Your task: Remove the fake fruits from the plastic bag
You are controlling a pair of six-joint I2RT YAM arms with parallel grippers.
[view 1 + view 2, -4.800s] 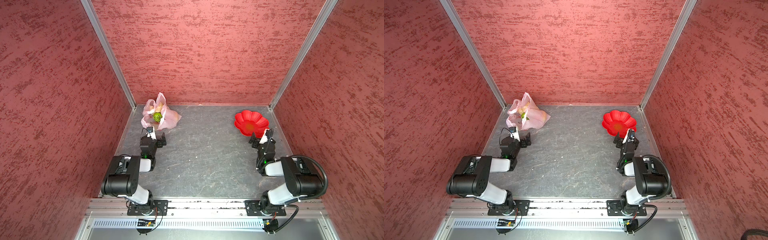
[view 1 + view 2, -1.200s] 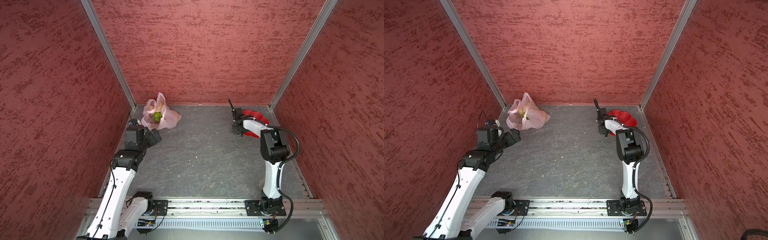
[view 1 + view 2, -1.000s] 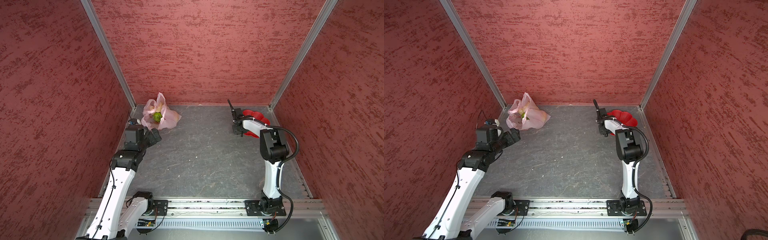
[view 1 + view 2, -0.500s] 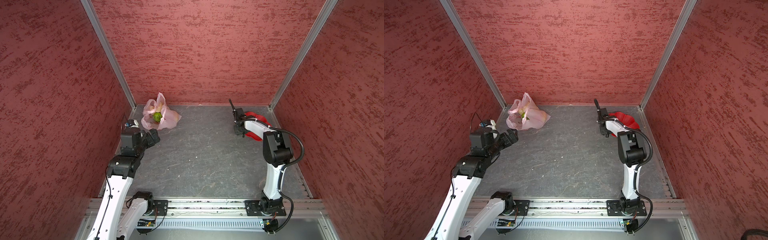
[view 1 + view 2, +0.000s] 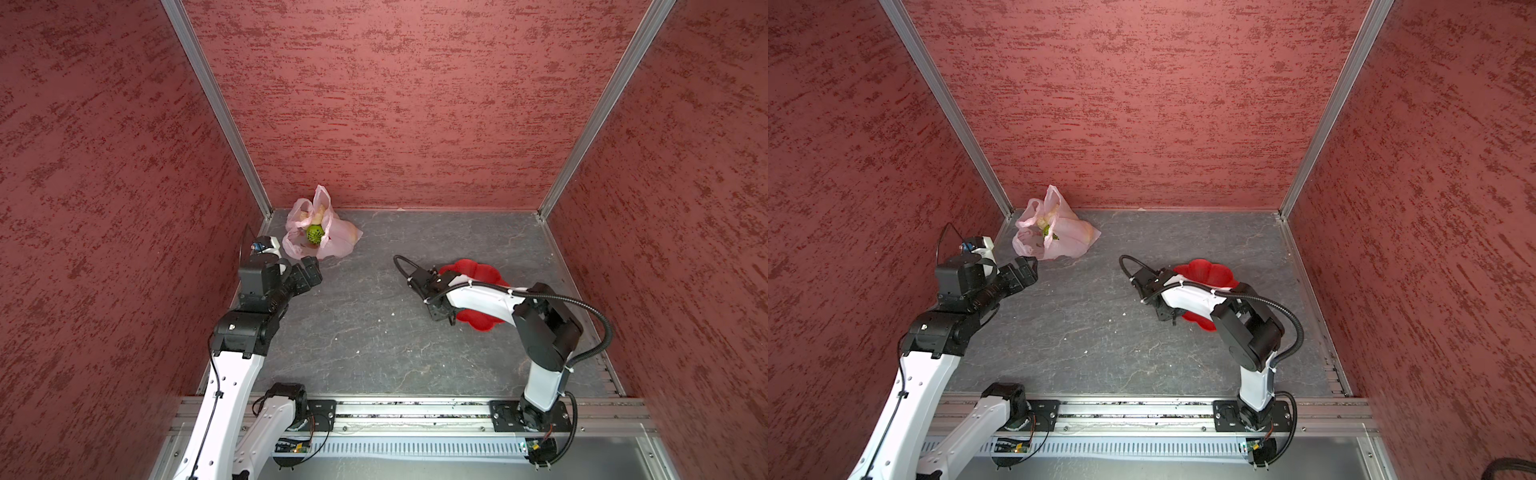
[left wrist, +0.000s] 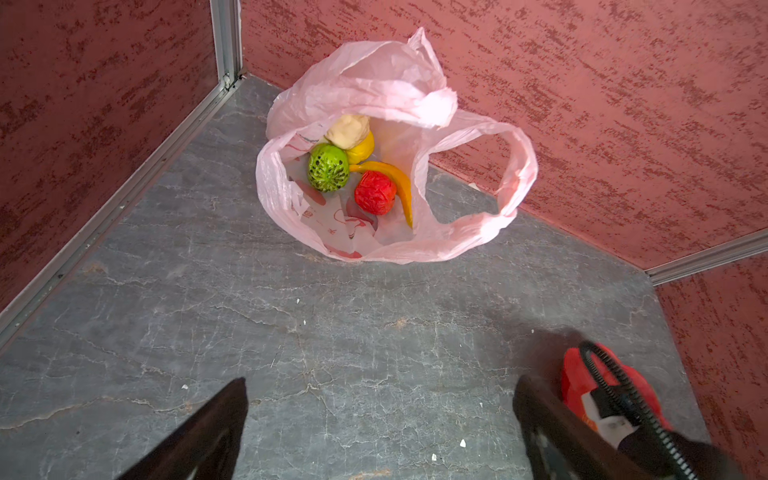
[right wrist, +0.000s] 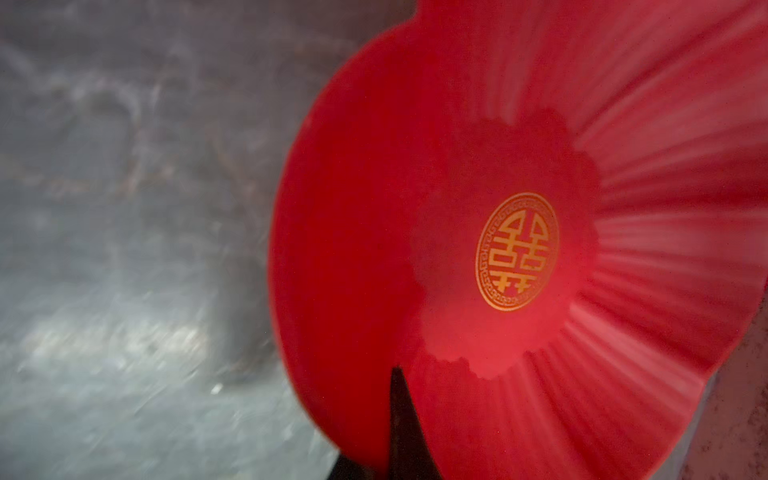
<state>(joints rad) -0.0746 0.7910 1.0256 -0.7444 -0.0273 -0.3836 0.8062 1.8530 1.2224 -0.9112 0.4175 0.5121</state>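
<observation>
red textured walls, veined grey floor — metal posts

Red plate, rim in tool

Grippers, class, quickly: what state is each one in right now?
Left gripper: open, holding nothing.
Right gripper: closed on the red plate at its rim.

Pale-pink plastic bag: thin translucent film, crinkled, faint sheen. Inside: green ball pitted and rough; red ball wrinkled, slightly shiny; banana smooth; beige ball matt. Red plate: glossy, plastic-looking, ribbed, gold emblem. Grey table: matt, stone-look, veined. Red walls: rough, plaster-like. Far corner posts: brushed metal.
</observation>
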